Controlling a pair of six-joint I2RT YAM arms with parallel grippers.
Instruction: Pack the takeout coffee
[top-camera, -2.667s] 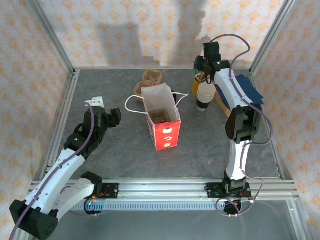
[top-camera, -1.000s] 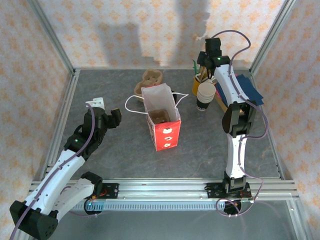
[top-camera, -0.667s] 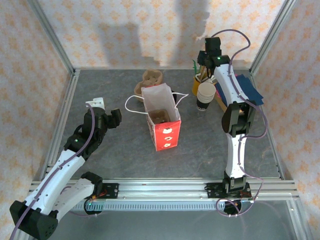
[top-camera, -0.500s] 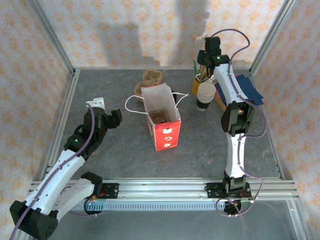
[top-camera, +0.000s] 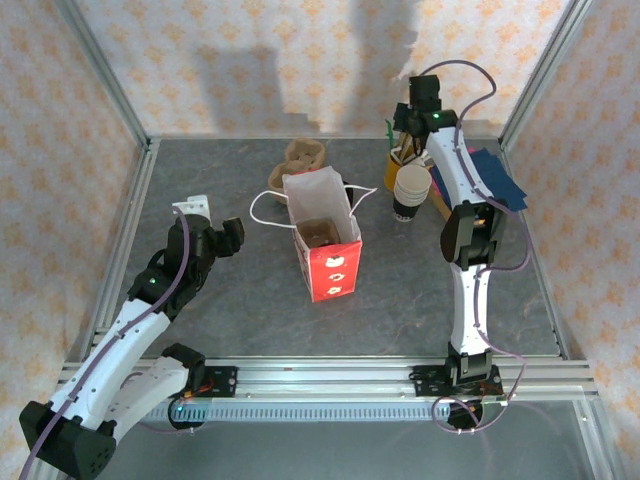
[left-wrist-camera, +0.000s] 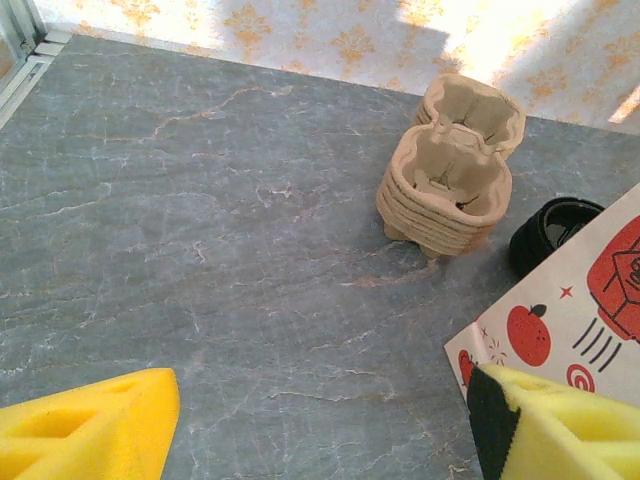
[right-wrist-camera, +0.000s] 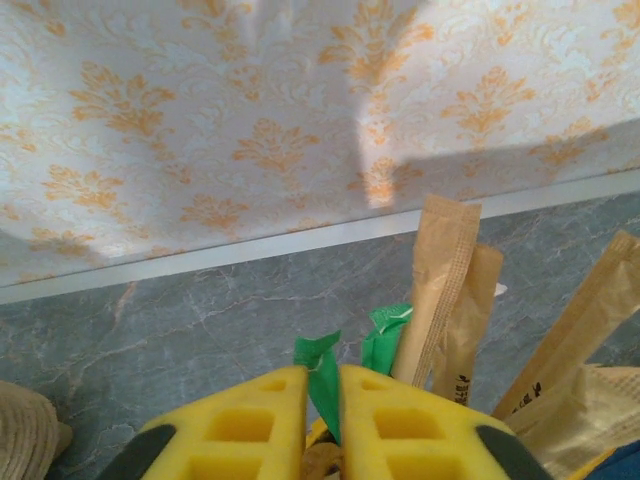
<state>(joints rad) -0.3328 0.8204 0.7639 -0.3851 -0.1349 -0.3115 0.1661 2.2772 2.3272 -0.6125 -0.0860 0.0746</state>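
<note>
Right gripper (right-wrist-camera: 322, 392) closing on thin green plastic stick (right-wrist-camera: 318, 356) in yellow cup (top-camera: 392, 162) of brown paper packets (right-wrist-camera: 440, 290); whitish, dark-bottomed paper coffee cup (top-camera: 409, 193) just beside. Left gripper (left-wrist-camera: 322, 405) released, near red-and-white paper bag (top-camera: 330, 268) holding cardboard tray (top-camera: 320, 232).

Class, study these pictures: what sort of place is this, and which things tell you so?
Probably a robot test cell staged as a takeout coffee counter: two arms bolted to a rail at the table edge, wallpapered panels around it, and a paper bag, cup carriers and black lids.
</note>
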